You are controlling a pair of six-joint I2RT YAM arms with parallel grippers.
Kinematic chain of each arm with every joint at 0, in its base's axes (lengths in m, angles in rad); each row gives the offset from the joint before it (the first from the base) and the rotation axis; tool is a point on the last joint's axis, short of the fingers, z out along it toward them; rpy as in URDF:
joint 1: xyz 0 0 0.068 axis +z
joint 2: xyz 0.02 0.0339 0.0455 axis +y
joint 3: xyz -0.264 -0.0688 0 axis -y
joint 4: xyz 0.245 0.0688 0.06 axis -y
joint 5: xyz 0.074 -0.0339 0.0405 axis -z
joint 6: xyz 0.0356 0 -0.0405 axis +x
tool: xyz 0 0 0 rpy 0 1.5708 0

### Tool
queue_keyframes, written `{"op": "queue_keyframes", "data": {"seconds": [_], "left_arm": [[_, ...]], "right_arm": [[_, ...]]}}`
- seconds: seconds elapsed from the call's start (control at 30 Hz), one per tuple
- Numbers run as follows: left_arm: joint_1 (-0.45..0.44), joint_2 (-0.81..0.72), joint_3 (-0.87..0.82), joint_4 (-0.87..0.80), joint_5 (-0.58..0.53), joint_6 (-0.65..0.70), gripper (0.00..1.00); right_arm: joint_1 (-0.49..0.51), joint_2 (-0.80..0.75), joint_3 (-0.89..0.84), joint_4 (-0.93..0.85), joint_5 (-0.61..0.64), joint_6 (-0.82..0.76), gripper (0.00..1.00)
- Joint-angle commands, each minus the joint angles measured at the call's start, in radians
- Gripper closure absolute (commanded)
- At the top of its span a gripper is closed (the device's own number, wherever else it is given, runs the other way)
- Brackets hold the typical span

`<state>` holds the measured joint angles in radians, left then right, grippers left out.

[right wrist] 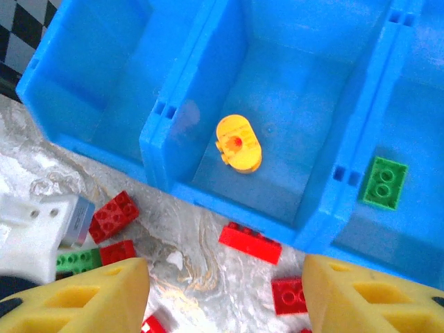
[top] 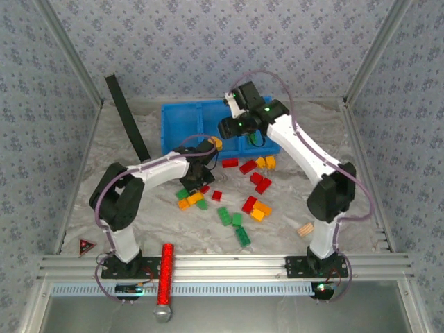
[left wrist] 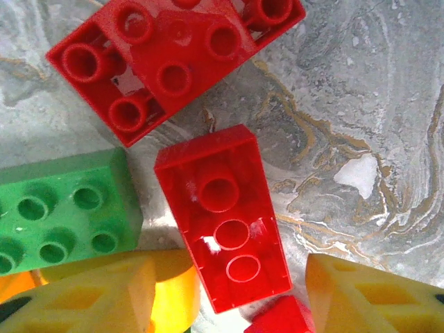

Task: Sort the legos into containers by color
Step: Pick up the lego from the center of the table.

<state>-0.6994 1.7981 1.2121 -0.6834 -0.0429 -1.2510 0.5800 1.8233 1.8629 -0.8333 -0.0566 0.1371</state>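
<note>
Within the span of the left gripper, a three-stud brick is laid lengthwise on the table. Just to its left a broad brick is set, and beyond it, farther from the gripper, an overlapping pair of bricks is placed. Ahead of the right gripper the three-compartment bin is stood. A round piece is held in its middle compartment, a green brick in the one to the right. A long brick is laid just before the bin's near wall.
</note>
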Motion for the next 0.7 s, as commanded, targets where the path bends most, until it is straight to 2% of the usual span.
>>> {"op": "queue_keyframes", "data": {"seconds": [0.0, 0.17, 0.53, 0.67], "left_arm": [[0.013, 0.023, 0.03, -0.002, 0.005, -0.013, 0.43], [0.025, 0.056, 0.06, -0.019, 0.0, 0.009, 0.45], [0.02, 0.169, 0.17, -0.131, -0.007, 0.097, 0.51], [0.013, 0.188, 0.175, -0.145, -0.005, 0.122, 0.6]], "right_arm": [[-0.005, -0.099, -0.087, 0.015, 0.021, -0.018, 0.38], [-0.011, -0.172, -0.174, 0.01, 0.034, -0.011, 0.38], [-0.028, -0.206, -0.241, 0.031, 0.031, -0.01, 0.38], [-0.041, -0.211, -0.249, 0.032, 0.032, -0.016, 0.38]]}}
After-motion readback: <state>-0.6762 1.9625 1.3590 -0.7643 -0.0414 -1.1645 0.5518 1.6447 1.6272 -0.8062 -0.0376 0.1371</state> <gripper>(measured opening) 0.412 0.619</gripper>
